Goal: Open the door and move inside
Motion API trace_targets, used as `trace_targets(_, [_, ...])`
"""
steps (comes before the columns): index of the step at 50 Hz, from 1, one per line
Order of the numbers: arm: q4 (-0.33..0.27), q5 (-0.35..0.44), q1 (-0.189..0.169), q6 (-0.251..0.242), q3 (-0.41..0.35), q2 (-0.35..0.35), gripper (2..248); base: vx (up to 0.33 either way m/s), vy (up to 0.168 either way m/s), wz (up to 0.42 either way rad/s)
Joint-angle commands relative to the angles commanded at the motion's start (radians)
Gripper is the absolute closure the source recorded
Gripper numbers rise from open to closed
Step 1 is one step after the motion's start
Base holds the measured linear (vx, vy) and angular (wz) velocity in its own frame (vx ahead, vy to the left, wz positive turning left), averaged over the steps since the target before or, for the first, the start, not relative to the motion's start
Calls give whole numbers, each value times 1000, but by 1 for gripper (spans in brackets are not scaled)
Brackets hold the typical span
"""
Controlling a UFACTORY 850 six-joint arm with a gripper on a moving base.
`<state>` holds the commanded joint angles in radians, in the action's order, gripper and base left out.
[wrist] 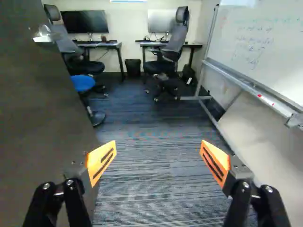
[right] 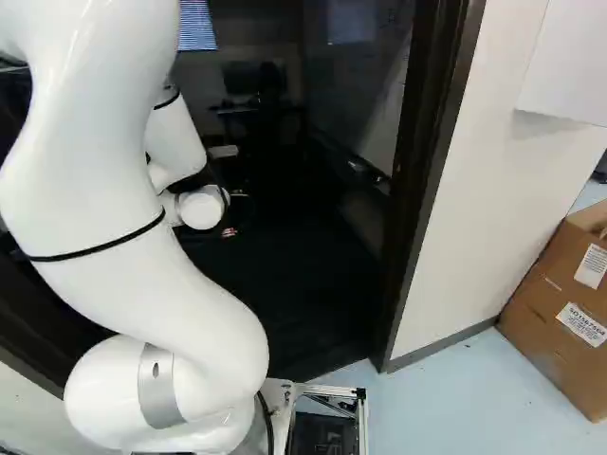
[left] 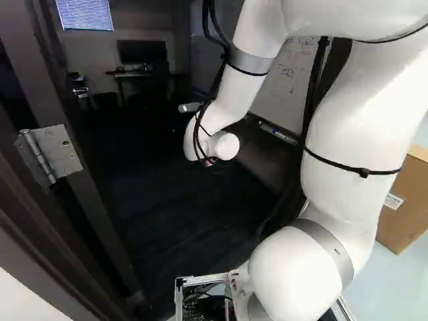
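- Behind my jaws: doorframe (right: 422,194) just ahead of my base (right: 362,417) on the right; I judge the base has yet to go through.
- My jaws: wide apart, orange pads (wrist: 215,161) facing each other, nothing between them.
- Door (wrist: 42,113): swung inward, close along my jaws' left flank. Upright panel, its width running roughly the way I point. Touching or just clear of the left finger, can't tell.
- Key relation: door to the left, way in straight ahead. Next move, my judgement: drive forward, no grip needed, wrist eased rightward off the panel. Risk: left finger scrapes or snags it.
- Handle (wrist: 43,37): farther ahead along the door, left of my jaws, ungripped.
- Carpet (wrist: 156,142): below and ahead, runs on into the room.
- Whiteboard (wrist: 265,47): ahead-right, caps how far right I should swing.
- Blue stool (wrist: 83,82): ahead-left, past the door's edge.
- Office chair (wrist: 177,40): far ahead, at a tabletop (wrist: 194,46).
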<state>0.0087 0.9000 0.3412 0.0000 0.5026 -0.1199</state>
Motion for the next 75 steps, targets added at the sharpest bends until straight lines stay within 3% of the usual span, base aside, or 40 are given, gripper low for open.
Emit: trace_targets(75, [0, 0, -245, 0, -122, 115, 3, 0, 0, 0])
